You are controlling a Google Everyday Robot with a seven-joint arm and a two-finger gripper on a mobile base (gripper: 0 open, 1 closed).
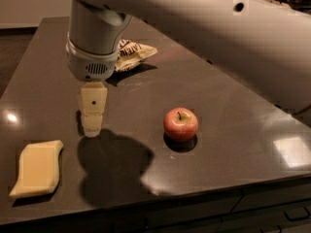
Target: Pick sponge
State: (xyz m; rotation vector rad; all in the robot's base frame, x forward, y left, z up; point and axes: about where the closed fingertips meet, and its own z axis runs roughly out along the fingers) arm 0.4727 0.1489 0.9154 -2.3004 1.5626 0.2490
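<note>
The sponge (38,168) is pale yellow, flat and soft-looking, with wavy long sides. It lies on the dark table (228,106), near the front left corner. The gripper (92,125) hangs near it, farther back and to the right, not touching it. I cannot tell if the gripper is spread or closed. A red apple (181,124) sits well off to the right.

This looks like a kitchen or break room to me: a long, dark, polished counter (233,125) with drawer fronts (272,211) under its front edge. Food lies on it, an apple (180,124) and a snack bag (133,55), plus a sponge (37,168). My gripper (92,126) hangs over the counter's left part, between sponge and bag.
</note>
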